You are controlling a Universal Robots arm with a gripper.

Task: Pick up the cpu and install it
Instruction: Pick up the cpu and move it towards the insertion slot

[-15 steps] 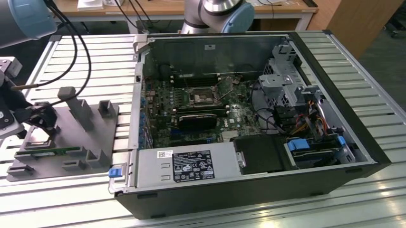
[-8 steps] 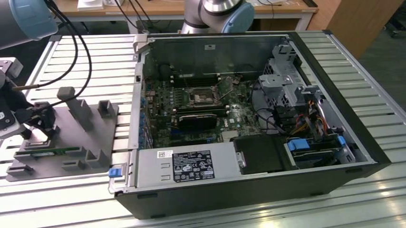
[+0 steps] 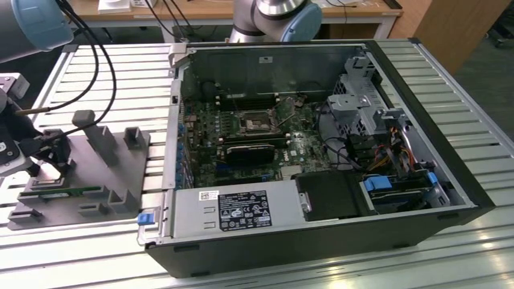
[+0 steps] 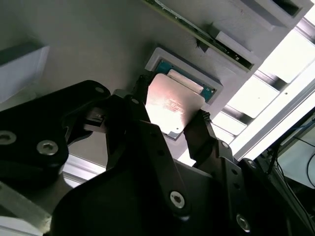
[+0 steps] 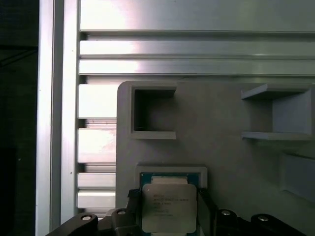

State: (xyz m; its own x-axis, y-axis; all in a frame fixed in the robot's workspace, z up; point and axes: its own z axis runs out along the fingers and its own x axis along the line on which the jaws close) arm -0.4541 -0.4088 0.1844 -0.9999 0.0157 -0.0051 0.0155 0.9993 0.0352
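— What's at the exterior view's left?
— My gripper (image 3: pixel 50 158), over a matte grey plastic tray (image 3: pixel 92 180) on the ribbed aluminium table (image 3: pixel 105 72). In both wrist views its black fingers (image 4: pixel 199 135) pinch the chip (image 4: pixel 174 104) (image 5: pixel 169 209) by two opposite edges, in a grey-rimmed pocket (image 5: pixel 171 172).
— Which way does it lie?
— It's square, no long side, with the smooth silvery top up. Rightward stands the open black computer case (image 3: pixel 434 150).

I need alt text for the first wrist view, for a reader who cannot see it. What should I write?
The hand grips the cpu, a silvery square chip, between two black fingers, at a square pocket in a grey fixture plate. The plate lies on a ribbed metal table.
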